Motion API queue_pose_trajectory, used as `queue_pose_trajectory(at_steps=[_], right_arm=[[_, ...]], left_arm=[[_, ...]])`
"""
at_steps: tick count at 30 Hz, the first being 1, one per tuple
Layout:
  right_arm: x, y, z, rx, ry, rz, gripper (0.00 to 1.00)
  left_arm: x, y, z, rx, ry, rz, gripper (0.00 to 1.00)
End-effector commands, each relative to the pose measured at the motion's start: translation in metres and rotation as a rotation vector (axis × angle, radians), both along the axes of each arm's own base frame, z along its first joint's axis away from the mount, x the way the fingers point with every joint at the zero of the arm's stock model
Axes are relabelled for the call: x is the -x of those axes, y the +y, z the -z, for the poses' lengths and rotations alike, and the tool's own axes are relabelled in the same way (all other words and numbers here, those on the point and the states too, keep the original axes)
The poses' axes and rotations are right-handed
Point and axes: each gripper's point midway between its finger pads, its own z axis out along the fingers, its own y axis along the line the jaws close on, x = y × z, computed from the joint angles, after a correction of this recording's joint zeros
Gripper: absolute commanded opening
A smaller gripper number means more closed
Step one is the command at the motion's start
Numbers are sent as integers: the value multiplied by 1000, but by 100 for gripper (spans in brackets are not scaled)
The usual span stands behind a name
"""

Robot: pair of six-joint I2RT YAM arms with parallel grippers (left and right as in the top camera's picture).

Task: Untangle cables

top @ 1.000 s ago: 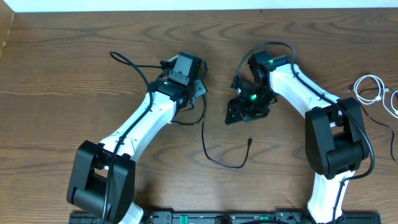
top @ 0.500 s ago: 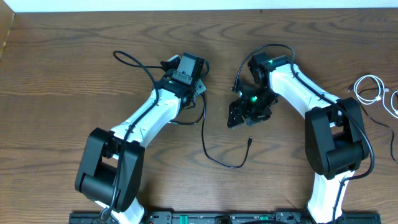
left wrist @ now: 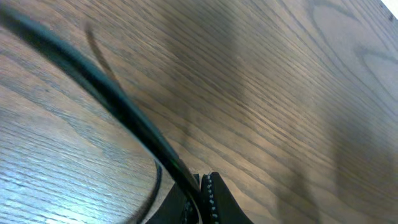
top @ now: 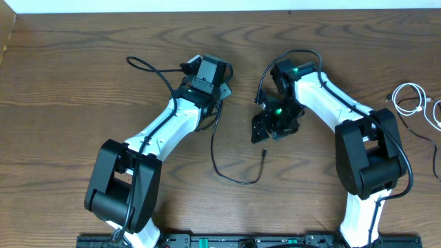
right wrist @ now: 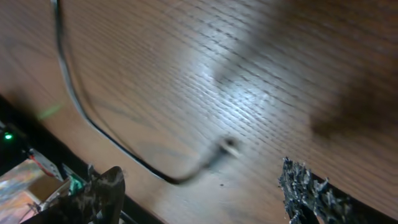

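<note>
The thin black cable (top: 212, 153) hangs out of my left gripper (top: 220, 94), curves across the table and ends in a small plug (top: 265, 153). In the left wrist view the jaws of the left gripper (left wrist: 202, 194) are shut on this black cable (left wrist: 118, 106). My right gripper (top: 261, 130) hovers open just above the plug end. Its wrist view shows the two fingers of the right gripper (right wrist: 205, 194) wide apart, with the black cable (right wrist: 81, 112) and its plug (right wrist: 227, 146) on the wood beyond them. The white cable (top: 409, 100) lies coiled at the far right.
The table is dark brown wood (top: 69, 138). A thin dark cord (top: 433, 160) trails near the right edge, below the white coil. A thicker black arm cable (top: 145, 67) loops out to the left of the left wrist.
The left gripper has closed on the black cable. The cable's loose loop and plug have slid a little to the left. The right gripper has stayed open in nearly the same place.
</note>
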Motion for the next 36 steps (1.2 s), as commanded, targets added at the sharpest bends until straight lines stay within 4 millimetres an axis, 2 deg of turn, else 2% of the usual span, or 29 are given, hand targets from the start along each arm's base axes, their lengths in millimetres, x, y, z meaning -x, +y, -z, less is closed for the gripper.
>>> queue_pose_trajectory(at_steps=[1,5,7,9,10,13,14,18,20,23,27,32,36], right_arm=[[-4,-3,2,36,-22,-11,77],[-6,0,1,13,-38,-23,80],[-2,8,-5,-71,-37,-72,79],[1,14,-16,-164,-32,-98,77],[0,13,-19,-190,-36,-101,71],[-12,-2,-30,-207,-72,-57,68],[-23,-17,-40,-213,-106,-11,68],[-41,-47,-69,-248,-205,63,68],[-44,-56,-86,-290,-259,65,68],[-40,-62,-118,-391,-353,21,69],[-23,-58,-158,-537,-473,-92,69],[-3,-44,-202,-709,-635,-229,70],[-3,-42,-219,-726,-737,-272,69]], left_arm=[[6,-15,1,34,16,108,7],[16,-46,-12,106,-7,342,8],[21,-60,-22,152,-30,434,7],[26,-73,-39,208,-66,510,7],[28,-79,-50,241,-89,539,8],[31,-92,-83,317,-168,604,7],[33,-98,-107,355,-232,643,7],[34,-100,-146,402,-329,639,8],[33,-102,-163,438,-368,625,8],[34,-115,-191,510,-450,644,7],[38,-133,-222,596,-541,656,7],[45,-145,-237,689,-538,638,8],[45,-144,-237,755,-479,588,7]])
